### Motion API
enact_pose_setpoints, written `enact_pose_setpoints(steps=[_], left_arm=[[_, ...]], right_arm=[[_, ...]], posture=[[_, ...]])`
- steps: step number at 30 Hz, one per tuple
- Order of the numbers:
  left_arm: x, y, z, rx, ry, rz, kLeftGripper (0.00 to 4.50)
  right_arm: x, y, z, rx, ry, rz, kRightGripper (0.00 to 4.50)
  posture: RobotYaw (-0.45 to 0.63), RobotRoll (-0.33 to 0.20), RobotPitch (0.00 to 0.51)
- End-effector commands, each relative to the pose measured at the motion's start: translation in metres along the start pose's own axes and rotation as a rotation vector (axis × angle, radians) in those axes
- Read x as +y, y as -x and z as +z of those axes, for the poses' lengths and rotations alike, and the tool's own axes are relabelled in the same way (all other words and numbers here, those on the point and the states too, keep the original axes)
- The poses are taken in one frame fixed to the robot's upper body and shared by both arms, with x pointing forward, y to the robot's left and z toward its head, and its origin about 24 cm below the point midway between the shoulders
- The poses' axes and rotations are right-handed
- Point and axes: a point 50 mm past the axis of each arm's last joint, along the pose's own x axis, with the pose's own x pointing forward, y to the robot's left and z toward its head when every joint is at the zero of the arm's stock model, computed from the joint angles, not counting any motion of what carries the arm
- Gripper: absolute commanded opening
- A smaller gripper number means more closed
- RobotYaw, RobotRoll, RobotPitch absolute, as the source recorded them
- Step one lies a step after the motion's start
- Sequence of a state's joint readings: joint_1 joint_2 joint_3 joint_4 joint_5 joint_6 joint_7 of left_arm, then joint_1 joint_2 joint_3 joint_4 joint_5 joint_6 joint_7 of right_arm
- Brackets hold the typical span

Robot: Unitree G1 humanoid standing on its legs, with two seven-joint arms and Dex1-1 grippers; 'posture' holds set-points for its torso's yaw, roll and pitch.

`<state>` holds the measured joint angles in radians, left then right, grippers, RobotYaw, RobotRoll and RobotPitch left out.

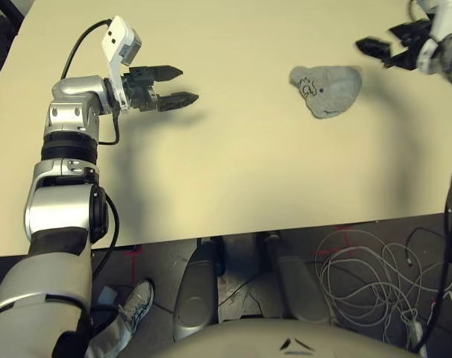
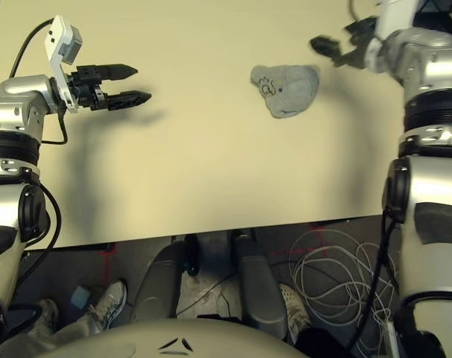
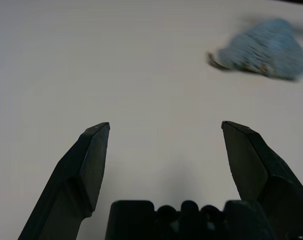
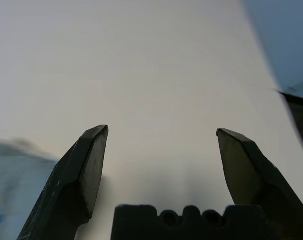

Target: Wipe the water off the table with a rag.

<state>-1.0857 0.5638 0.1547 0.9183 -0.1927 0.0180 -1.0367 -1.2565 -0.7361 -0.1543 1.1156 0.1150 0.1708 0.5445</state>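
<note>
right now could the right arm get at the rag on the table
Probably yes. The right gripper hangs beside the gray rag with its jaws open and empty, and bare table is all that lies between them. The left gripper is far off across the table, out of the way.

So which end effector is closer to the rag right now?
The right end effector, open, just right of the rag; the left end effector sits far across the table.
</note>
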Motion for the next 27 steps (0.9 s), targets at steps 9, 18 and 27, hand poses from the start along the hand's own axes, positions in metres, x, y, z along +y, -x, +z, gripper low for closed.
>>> enact_pose_setpoints(steps=[9, 18, 27], left_arm=[[0.024, 0.026, -0.046, -0.056, 0.003, 0.707, 4.5], [0.007, 0.024, -0.083, 0.016, 0.066, 0.784, 4.5], [0.014, 0.031, -0.078, -0.003, 0.065, 0.844, 4.5]], right_arm=[[-0.005, 0.007, -0.061, 0.011, 0.031, -0.156, 4.47], [-0.001, 0.01, -0.081, 0.062, 0.002, -0.154, 4.47], [0.006, 0.006, -0.08, 0.035, -0.034, -0.136, 4.47]], posture=[[-0.06, 0.0, 0.283], [-0.09, 0.0, 0.266], [-0.11, 0.0, 0.251]])
